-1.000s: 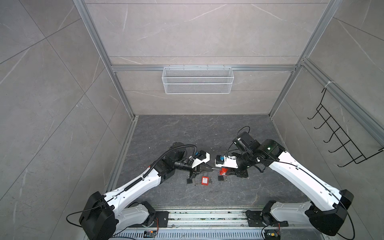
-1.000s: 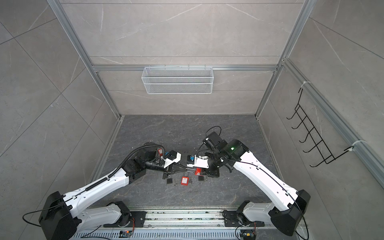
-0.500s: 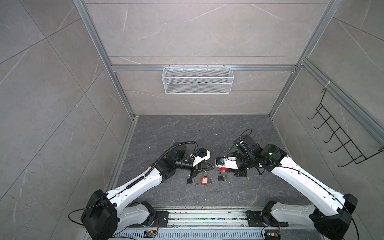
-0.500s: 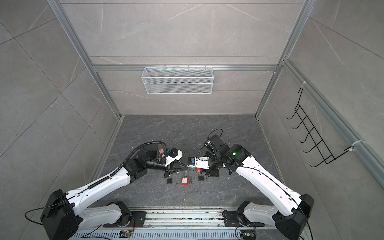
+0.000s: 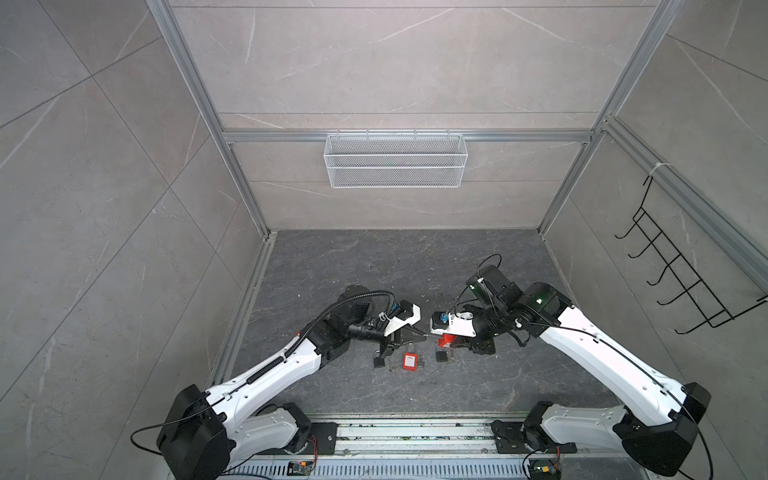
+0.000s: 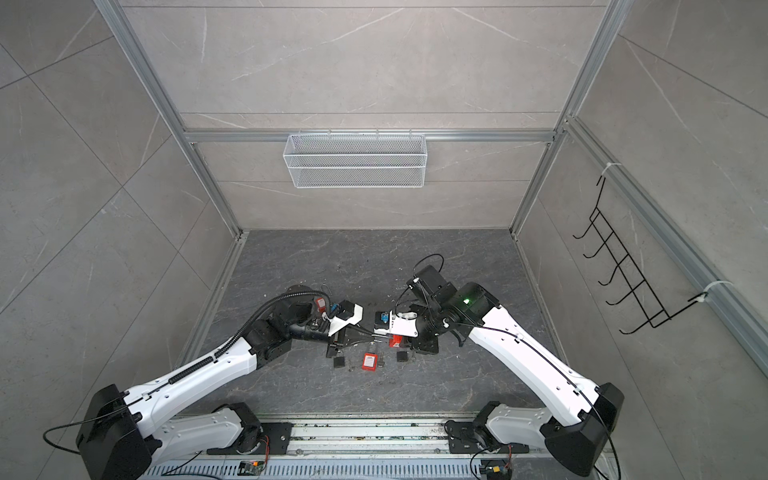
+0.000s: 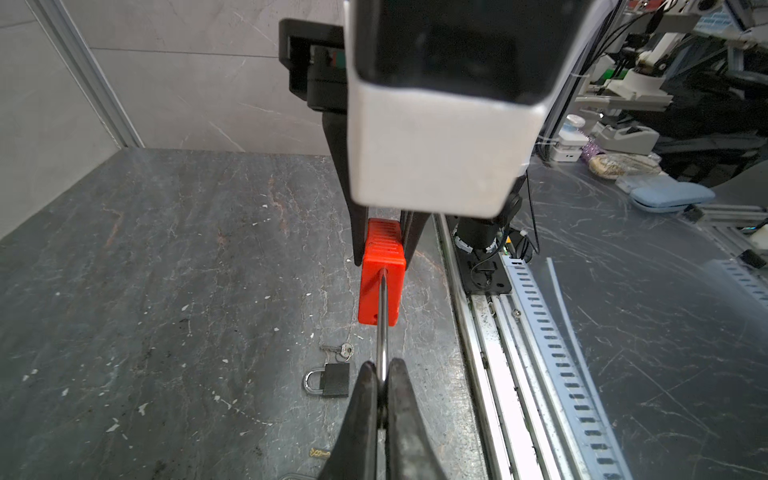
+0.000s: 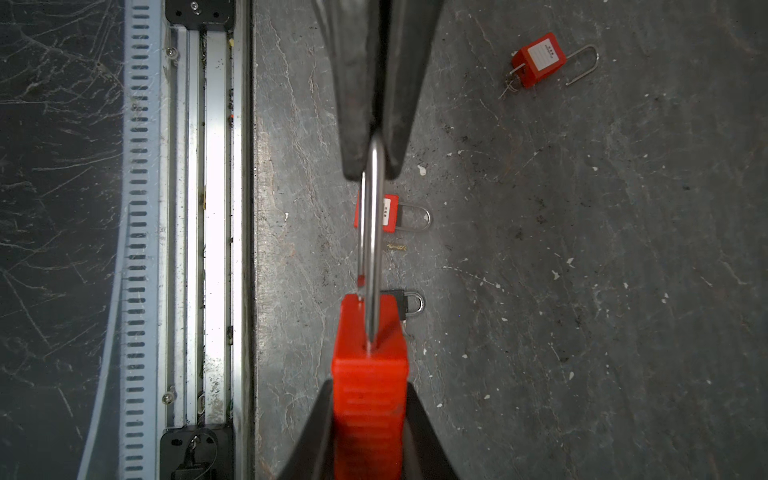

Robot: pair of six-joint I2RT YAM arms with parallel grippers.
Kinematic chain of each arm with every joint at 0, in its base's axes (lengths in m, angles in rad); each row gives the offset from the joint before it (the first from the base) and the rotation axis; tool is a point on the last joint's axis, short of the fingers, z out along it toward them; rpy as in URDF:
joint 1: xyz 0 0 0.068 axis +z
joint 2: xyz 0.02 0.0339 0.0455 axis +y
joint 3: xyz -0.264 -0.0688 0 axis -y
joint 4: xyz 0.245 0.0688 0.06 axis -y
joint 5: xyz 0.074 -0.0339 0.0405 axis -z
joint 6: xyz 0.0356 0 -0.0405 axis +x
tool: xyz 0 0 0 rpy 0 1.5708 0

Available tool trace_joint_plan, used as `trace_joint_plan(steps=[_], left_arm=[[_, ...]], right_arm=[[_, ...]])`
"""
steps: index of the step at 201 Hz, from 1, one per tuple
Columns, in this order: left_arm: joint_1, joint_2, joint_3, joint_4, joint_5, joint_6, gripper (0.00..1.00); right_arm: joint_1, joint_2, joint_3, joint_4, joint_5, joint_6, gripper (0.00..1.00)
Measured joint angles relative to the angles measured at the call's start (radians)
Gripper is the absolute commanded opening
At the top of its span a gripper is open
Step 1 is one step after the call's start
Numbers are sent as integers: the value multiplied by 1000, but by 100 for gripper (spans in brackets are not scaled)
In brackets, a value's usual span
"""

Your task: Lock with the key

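Note:
A red padlock (image 8: 370, 374) hangs between both arms well above the dark floor. My right gripper (image 8: 370, 386) is shut on its ribbed body (image 7: 380, 286), and the lock's bottom end is hidden between the fingers. My left gripper (image 7: 383, 374) is shut on the top of its steel shackle (image 8: 372, 232), which I see edge-on. In both top views the two grippers (image 5: 419, 332) (image 6: 392, 338) meet at this padlock (image 5: 445, 340). A small silver key (image 7: 340, 349) lies on the floor by a black padlock (image 7: 332, 380). A brass key (image 8: 397, 247) lies loose nearby.
Below the grippers lie a second red padlock (image 5: 409, 361) and two black padlocks (image 5: 379, 363) (image 5: 441, 356). A third red padlock (image 8: 540, 60) with keys at its base lies farther off. The metal rail (image 5: 415, 432) runs along the front edge. A wire basket (image 5: 395, 160) hangs on the back wall.
Both grips are unchanged. The right arm has shifted its wrist and elbow slightly, and the left gripper has stayed in place.

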Motion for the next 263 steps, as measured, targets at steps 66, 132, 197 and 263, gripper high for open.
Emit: trace_joint_plan(steps=[66,132,197,263], left_arm=[[-42,-9,-6,29,-53,27,0],[-39,6,-14,61,-48,-47,0],[33,3,-80,216,5,-118,0],[60,-2,-74,210,21,-132,0]], right_arm=[[5,7,24,7,-39,0,2],[2,15,24,9,-33,4,3],[-3,25,32,57,-32,29,29],[-121,34,230,10,-140,64,52]])
